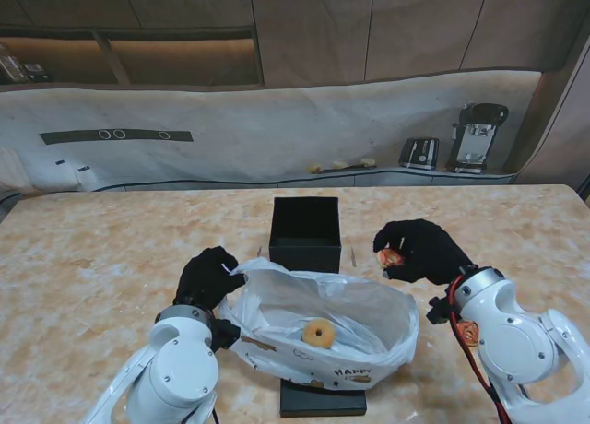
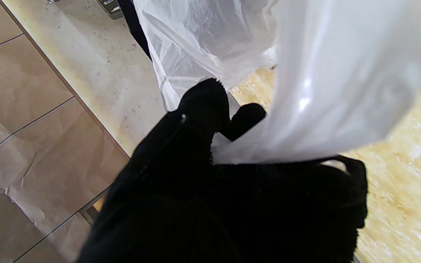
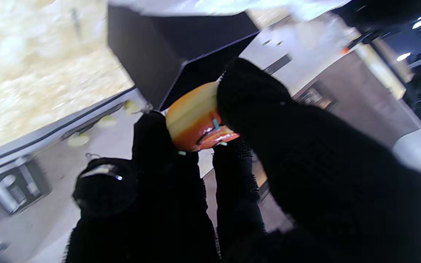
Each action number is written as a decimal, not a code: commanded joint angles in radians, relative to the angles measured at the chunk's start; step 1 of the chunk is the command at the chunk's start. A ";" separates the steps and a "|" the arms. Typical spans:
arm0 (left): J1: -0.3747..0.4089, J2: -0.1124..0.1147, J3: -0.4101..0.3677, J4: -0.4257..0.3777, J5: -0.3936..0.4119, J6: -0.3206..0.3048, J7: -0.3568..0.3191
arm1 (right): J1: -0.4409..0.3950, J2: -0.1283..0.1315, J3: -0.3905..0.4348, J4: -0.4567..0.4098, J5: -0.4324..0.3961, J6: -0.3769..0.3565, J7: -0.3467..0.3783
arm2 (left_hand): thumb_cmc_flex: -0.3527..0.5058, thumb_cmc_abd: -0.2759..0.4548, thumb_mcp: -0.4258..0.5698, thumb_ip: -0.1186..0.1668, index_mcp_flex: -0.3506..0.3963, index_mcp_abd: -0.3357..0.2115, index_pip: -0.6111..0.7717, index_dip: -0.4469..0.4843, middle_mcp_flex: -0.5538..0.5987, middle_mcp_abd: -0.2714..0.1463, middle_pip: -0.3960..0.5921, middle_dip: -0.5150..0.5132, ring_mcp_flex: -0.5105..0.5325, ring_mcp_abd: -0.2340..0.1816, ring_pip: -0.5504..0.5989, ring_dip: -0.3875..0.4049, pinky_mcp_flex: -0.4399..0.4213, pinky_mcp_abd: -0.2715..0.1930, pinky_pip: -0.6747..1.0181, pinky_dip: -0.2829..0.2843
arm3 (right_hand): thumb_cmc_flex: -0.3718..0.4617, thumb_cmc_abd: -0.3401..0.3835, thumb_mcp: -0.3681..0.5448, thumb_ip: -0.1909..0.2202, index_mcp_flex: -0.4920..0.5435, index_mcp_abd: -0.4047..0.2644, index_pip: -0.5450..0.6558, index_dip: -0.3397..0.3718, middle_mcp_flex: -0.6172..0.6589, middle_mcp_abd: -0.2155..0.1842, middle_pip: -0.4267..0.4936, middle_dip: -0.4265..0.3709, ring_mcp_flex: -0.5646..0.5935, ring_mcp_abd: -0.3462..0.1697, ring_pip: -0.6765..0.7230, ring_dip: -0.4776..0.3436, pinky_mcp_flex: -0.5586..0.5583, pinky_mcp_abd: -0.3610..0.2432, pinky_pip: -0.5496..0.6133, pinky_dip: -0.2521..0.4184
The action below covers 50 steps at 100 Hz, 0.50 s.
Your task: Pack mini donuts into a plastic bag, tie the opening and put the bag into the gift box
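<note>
A white plastic bag (image 1: 350,327) lies open in front of me, with one plain mini donut (image 1: 319,332) inside it. My left hand (image 1: 210,276) is shut on the bag's left rim (image 2: 269,120) and holds it up. My right hand (image 1: 419,250) hovers to the right of the bag, above the table, shut on an orange-glazed mini donut (image 1: 391,256) (image 3: 196,120) pinched between thumb and fingers. The black gift box (image 1: 305,232) stands open just beyond the bag, its inside dark.
A flat black lid (image 1: 323,399) lies under the bag's near edge. The marble table (image 1: 111,258) runs wide to both sides. A printed backdrop behind shows small appliances (image 1: 475,138).
</note>
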 commanded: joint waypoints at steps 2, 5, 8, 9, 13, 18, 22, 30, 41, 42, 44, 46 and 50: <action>0.006 -0.007 0.002 -0.010 -0.006 -0.002 -0.009 | 0.007 0.002 -0.027 -0.026 0.014 -0.023 0.043 | 0.030 -0.006 -0.006 0.020 -0.010 0.000 0.030 -0.006 -0.010 0.001 -0.001 -0.002 0.021 0.005 0.000 0.009 0.020 -0.021 0.021 0.010 | 0.080 0.008 0.090 0.012 0.038 -0.011 0.041 0.001 0.033 -0.009 0.014 0.030 0.022 0.117 0.042 0.000 0.036 -0.120 0.040 0.017; 0.006 -0.008 0.002 -0.010 -0.008 -0.003 -0.008 | 0.012 0.005 -0.035 -0.030 0.024 -0.026 0.059 | 0.030 -0.006 -0.005 0.020 -0.010 0.000 0.030 -0.006 -0.009 0.000 -0.001 -0.002 0.021 0.005 0.000 0.009 0.020 -0.021 0.022 0.009 | 0.079 0.009 0.088 0.012 0.037 -0.010 0.040 0.000 0.033 -0.010 0.013 0.030 0.022 0.116 0.042 0.000 0.036 -0.120 0.039 0.018; 0.007 -0.008 0.002 -0.011 -0.009 -0.004 -0.006 | 0.017 0.008 -0.045 -0.032 0.031 -0.031 0.072 | 0.030 -0.006 -0.005 0.020 -0.009 0.001 0.030 -0.007 -0.009 0.001 -0.001 -0.002 0.021 0.005 0.000 0.008 0.020 -0.022 0.022 0.008 | 0.077 0.012 0.086 0.012 0.036 -0.012 0.038 0.000 0.033 -0.010 0.012 0.030 0.022 0.116 0.042 0.000 0.036 -0.120 0.039 0.018; 0.007 -0.008 0.002 -0.011 -0.010 -0.004 -0.006 | 0.019 0.008 -0.049 -0.033 0.033 -0.033 0.074 | 0.030 -0.007 -0.005 0.020 -0.009 0.001 0.030 -0.007 -0.008 0.001 -0.001 -0.002 0.021 0.005 0.000 0.008 0.020 -0.022 0.022 0.008 | 0.077 0.012 0.086 0.012 0.036 -0.012 0.038 0.000 0.033 -0.010 0.011 0.030 0.022 0.116 0.042 0.000 0.036 -0.120 0.039 0.018; 0.008 -0.009 0.002 -0.011 -0.012 -0.005 -0.003 | 0.028 0.010 -0.066 -0.033 0.044 -0.037 0.084 | 0.030 -0.006 -0.004 0.020 -0.010 0.001 0.029 -0.007 -0.007 0.000 0.000 -0.002 0.023 0.004 0.000 0.007 0.022 -0.021 0.022 0.006 | 0.077 0.011 0.085 0.012 0.036 -0.012 0.037 0.000 0.033 -0.010 0.011 0.030 0.022 0.116 0.042 0.000 0.036 -0.120 0.039 0.018; 0.008 -0.010 0.001 -0.011 -0.014 -0.005 -0.001 | 0.040 0.015 -0.085 -0.033 0.059 -0.040 0.107 | 0.030 -0.006 -0.004 0.020 -0.009 0.000 0.029 -0.007 -0.010 0.000 -0.001 -0.003 0.024 0.002 -0.001 0.006 0.025 -0.020 0.022 0.003 | 0.074 0.017 0.082 0.013 0.033 -0.014 0.035 0.000 0.032 -0.013 0.005 0.029 0.021 0.114 0.038 0.000 0.034 -0.119 0.037 0.019; 0.009 -0.010 0.001 -0.012 -0.015 -0.006 0.000 | 0.051 0.015 -0.106 -0.030 0.068 -0.039 0.108 | 0.029 -0.006 -0.004 0.019 -0.009 0.000 0.029 -0.007 -0.008 0.000 0.001 -0.003 0.024 0.002 -0.001 0.006 0.026 -0.020 0.022 0.001 | 0.075 0.016 0.080 0.013 0.034 -0.011 0.034 0.000 0.032 -0.014 0.002 0.029 0.020 0.114 0.036 0.000 0.033 -0.119 0.036 0.020; 0.010 -0.011 0.000 -0.013 -0.018 -0.007 0.003 | 0.073 0.019 -0.142 -0.022 0.083 -0.034 0.130 | 0.029 -0.006 -0.003 0.019 -0.009 0.000 0.029 -0.006 -0.008 0.000 0.001 -0.003 0.024 0.002 -0.001 0.005 0.026 -0.020 0.022 -0.002 | 0.065 0.026 0.071 0.012 0.025 -0.011 0.027 0.000 0.024 -0.016 -0.007 0.032 0.011 0.111 0.026 0.001 0.021 -0.117 0.028 0.020; 0.013 -0.012 -0.003 -0.015 -0.021 -0.009 0.007 | 0.101 0.025 -0.188 -0.004 0.081 -0.034 0.151 | 0.029 -0.005 -0.003 0.019 -0.010 0.000 0.029 -0.006 -0.010 0.000 0.000 -0.003 0.024 0.002 -0.001 0.004 0.025 -0.019 0.023 -0.005 | 0.058 0.037 0.049 0.015 0.020 -0.013 0.027 0.004 0.019 -0.022 -0.015 0.042 0.002 0.106 0.014 0.013 0.012 -0.113 0.017 0.025; 0.014 -0.012 -0.003 -0.015 -0.021 -0.009 0.007 | 0.103 0.025 -0.192 -0.002 0.081 -0.035 0.151 | 0.029 -0.005 -0.003 0.019 -0.010 0.000 0.029 -0.006 -0.010 0.000 0.001 -0.003 0.024 0.002 -0.001 0.004 0.025 -0.019 0.024 -0.005 | 0.057 0.038 0.047 0.015 0.019 -0.013 0.027 0.004 0.018 -0.022 -0.016 0.042 0.001 0.105 0.013 0.013 0.010 -0.112 0.016 0.025; 0.014 -0.012 -0.004 -0.015 -0.021 -0.010 0.007 | 0.107 0.025 -0.200 0.001 0.081 -0.035 0.151 | 0.028 -0.005 -0.003 0.019 -0.010 0.000 0.029 -0.006 -0.009 0.000 0.001 -0.003 0.024 0.002 0.000 0.004 0.025 -0.019 0.024 -0.006 | 0.055 0.039 0.044 0.014 0.020 -0.013 0.028 0.005 0.018 -0.023 -0.016 0.043 -0.001 0.104 0.012 0.014 0.007 -0.111 0.014 0.026; 0.015 -0.012 -0.005 -0.016 -0.021 -0.010 0.008 | 0.112 0.025 -0.208 0.005 0.083 -0.035 0.153 | 0.028 -0.004 -0.003 0.019 -0.010 0.000 0.029 -0.006 -0.010 0.000 0.001 -0.003 0.024 0.002 -0.001 0.004 0.025 -0.019 0.024 -0.006 | 0.056 0.041 0.036 0.018 0.018 -0.012 0.033 0.008 0.017 -0.023 -0.020 0.045 -0.003 0.105 0.008 0.020 0.003 -0.105 0.011 0.029; 0.016 -0.012 -0.006 -0.016 -0.022 -0.010 0.008 | 0.120 0.027 -0.222 0.010 0.087 -0.031 0.163 | 0.028 -0.006 -0.003 0.018 -0.010 0.000 0.030 -0.006 -0.010 0.000 0.001 -0.003 0.023 0.003 -0.001 0.003 0.025 -0.019 0.024 -0.007 | 0.051 0.045 0.032 0.020 0.016 -0.011 0.033 0.008 0.009 -0.022 -0.027 0.044 -0.011 0.106 0.001 0.022 -0.006 -0.102 0.006 0.031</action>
